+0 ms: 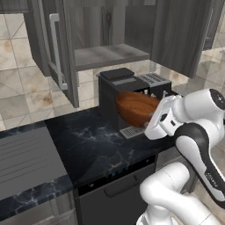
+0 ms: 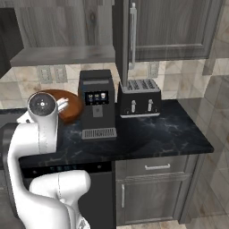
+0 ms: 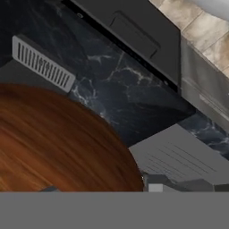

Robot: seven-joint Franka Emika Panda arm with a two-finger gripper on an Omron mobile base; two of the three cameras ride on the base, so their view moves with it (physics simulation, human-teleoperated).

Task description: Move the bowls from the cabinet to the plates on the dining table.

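Note:
A dark brown wood-like bowl (image 1: pixel 134 107) hangs tilted on its side above the black counter, just in front of the coffee machine. My gripper (image 1: pixel 152 115) is shut on its right rim. From the other side the bowl (image 2: pixel 70 107) shows behind my wrist. Its wooden surface (image 3: pixel 53 143) takes up the lower left of the hand view. Above it, the cabinet (image 1: pixel 110 55) stands open with a bare shelf, its left door (image 1: pixel 57 52) swung outward. The plates and the dining table are out of view.
A black coffee machine (image 2: pixel 95 103) and a black toaster (image 2: pixel 138 98) stand at the back of the marble counter (image 1: pixel 88 140). A grey ribbed drainboard (image 1: pixel 26 158) lies at the left. A dark appliance front (image 1: pixel 114 189) sits below the counter edge.

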